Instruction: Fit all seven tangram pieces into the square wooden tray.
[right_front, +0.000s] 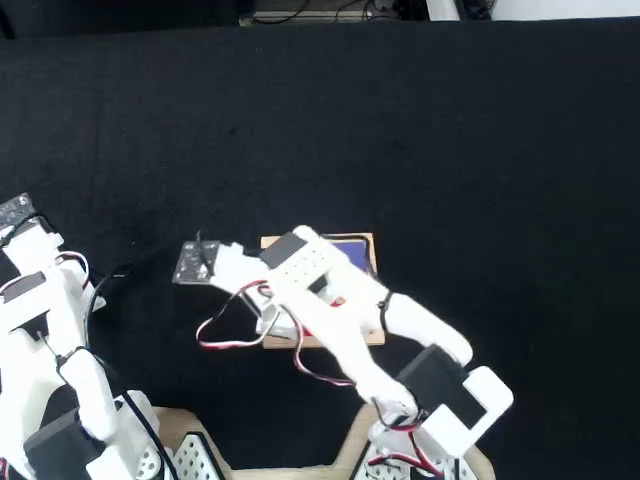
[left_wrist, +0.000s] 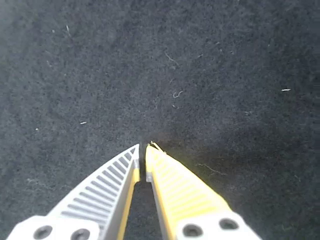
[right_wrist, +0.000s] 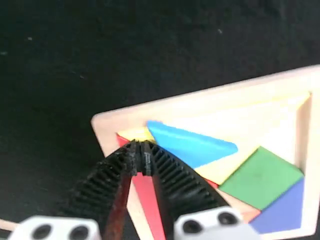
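The right end effector (right_wrist: 141, 152), tips pressed together, is at one corner of the tray (right_wrist: 200, 100), over the red piece (right_wrist: 145, 200). The blue triangle (right_wrist: 190, 142) lies just ahead of it inside the tray, with its long axis running sideways. The left end effector (left_wrist: 142, 150), also pressed together, is over the table (left_wrist: 225, 60), well apart from the tray.

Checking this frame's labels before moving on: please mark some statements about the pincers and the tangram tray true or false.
1. The left pincer is shut over black cloth. True.
2. The green square lies outside the wooden tray. False: it lies inside the tray.
3. The right pincer has its tips over a corner of the tray. True.
4. The right pincer is wide open. False: its fingertips meet.
5. The light blue triangle lies inside the tray. True.
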